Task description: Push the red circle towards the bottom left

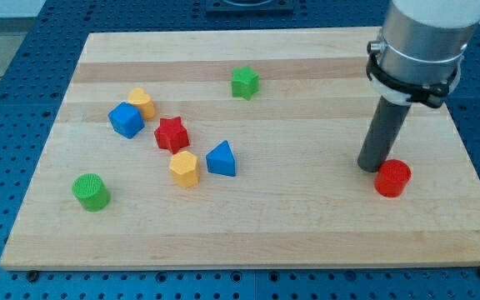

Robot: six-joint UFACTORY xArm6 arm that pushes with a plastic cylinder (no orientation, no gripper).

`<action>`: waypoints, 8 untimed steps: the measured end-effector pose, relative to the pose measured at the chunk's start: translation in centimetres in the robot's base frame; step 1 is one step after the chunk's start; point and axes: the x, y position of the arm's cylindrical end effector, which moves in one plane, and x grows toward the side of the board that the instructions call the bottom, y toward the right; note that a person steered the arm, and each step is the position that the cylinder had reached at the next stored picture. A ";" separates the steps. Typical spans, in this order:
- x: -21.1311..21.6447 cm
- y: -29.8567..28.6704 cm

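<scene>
The red circle [392,177] lies on the wooden board [307,233] at the view's right. My tip [370,167] stands on the board just left of the red circle, touching or nearly touching its upper left side. The dark rod rises from it to the grey arm at the view's top right.
At the view's left are a green circle [91,192], a blue cube [127,120], a yellow block [142,102], a red star [172,134], a yellow hexagon [184,168] and a blue triangle [221,158]. A green star [244,82] lies near the top middle.
</scene>
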 end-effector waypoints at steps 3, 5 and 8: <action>0.1 2.2; 0.0 2.3; -7.4 -9.9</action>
